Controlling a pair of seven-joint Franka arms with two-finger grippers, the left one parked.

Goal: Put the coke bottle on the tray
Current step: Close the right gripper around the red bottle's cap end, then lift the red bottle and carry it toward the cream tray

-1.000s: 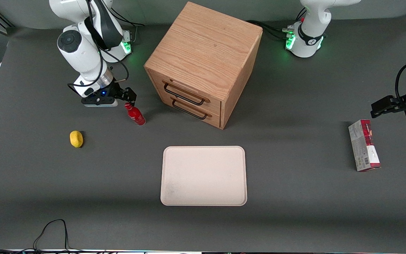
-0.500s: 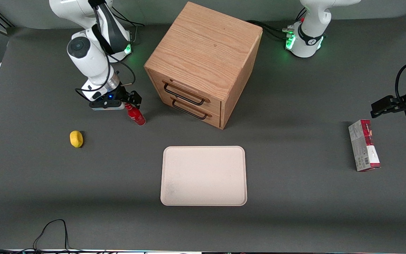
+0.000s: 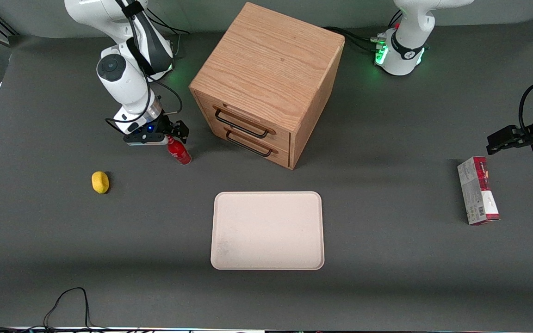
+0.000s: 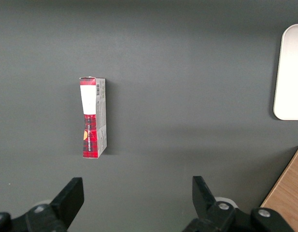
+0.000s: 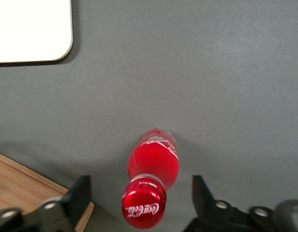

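The coke bottle [image 3: 178,151], small, red and red-capped, stands upright on the grey table beside the wooden cabinet's drawer front, farther from the front camera than the tray. My right gripper [image 3: 174,135] hangs just above the bottle's cap, open. In the right wrist view the red cap [image 5: 144,209] sits between the two spread fingers [image 5: 201,192] of the gripper [image 5: 141,193], touching neither. The cream tray [image 3: 267,230] lies flat in the table's middle, nearer the front camera; its corner shows in the right wrist view [image 5: 37,34].
A wooden two-drawer cabinet [image 3: 266,81] stands close beside the bottle. A yellow lemon [image 3: 100,181] lies toward the working arm's end. A red-and-grey carton [image 3: 477,190] lies toward the parked arm's end, also in the left wrist view [image 4: 92,117].
My right gripper has come down lower over the bottle's cap. The bottle, tray and other things have not moved.
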